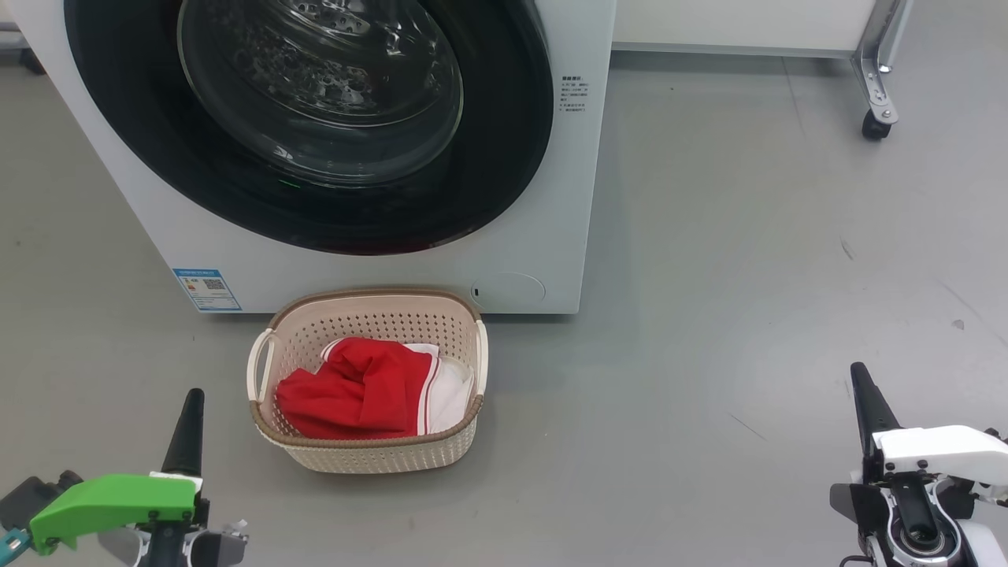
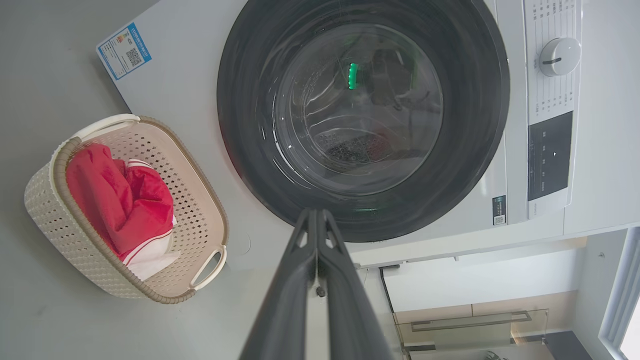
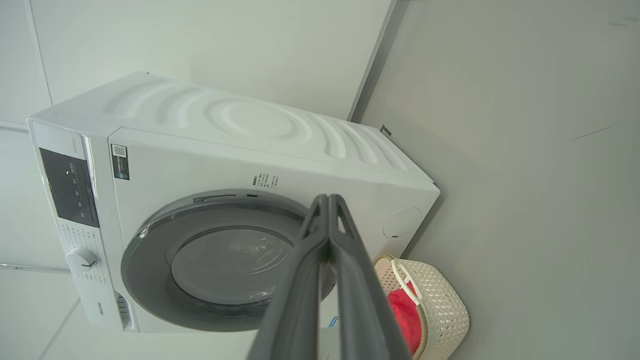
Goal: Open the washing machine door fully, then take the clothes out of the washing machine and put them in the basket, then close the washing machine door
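The washing machine (image 1: 520, 236) stands ahead with its black-rimmed glass door (image 1: 315, 118) shut flat against its front; the door (image 2: 365, 120) also faces the left wrist view, and the door (image 3: 220, 260) lies low in the right wrist view. On the floor right before it sits the cream basket (image 1: 370, 457) holding the red and white clothes (image 1: 362, 394). My left gripper (image 1: 191, 398) hangs shut and empty left of the basket. My right gripper (image 1: 858, 374) is shut and empty far to the right.
A blue sticker (image 1: 206, 290) marks the machine's lower left corner, and a round cover (image 1: 508, 290) sits at its lower right. A castor (image 1: 876, 118) of a white stand rests on the grey floor at the back right. Open floor (image 1: 748, 315) lies right of the machine.
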Available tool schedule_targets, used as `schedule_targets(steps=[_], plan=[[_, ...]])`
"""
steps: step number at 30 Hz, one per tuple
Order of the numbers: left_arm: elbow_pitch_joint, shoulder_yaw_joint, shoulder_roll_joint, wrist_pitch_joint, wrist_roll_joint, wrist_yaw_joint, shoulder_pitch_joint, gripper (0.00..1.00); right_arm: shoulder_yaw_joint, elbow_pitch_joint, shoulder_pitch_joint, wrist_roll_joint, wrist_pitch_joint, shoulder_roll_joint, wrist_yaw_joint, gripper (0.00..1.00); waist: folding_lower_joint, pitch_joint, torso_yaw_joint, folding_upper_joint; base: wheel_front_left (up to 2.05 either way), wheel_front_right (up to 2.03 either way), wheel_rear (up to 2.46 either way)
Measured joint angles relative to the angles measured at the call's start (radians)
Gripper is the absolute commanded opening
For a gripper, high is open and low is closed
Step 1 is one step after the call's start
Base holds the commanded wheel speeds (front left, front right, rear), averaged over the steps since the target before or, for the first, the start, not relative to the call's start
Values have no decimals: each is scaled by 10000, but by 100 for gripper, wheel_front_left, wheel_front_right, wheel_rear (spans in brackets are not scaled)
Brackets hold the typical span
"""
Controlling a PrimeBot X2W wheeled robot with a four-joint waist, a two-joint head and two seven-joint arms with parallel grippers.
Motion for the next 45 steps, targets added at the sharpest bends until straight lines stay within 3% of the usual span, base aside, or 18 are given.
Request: schedule_targets(steps=[15, 45], plan=[[-56, 184, 8, 541, -1845, -2, 0, 0, -343, 56, -5, 2056, 500, -29, 226, 0, 0, -168, -29, 0, 0, 0, 0], [-82, 198, 8, 541, -1845, -2, 0, 0, -368, 63, -7, 2113, 500, -31, 257, 0, 0, -166, -30, 0, 0, 0, 0]])
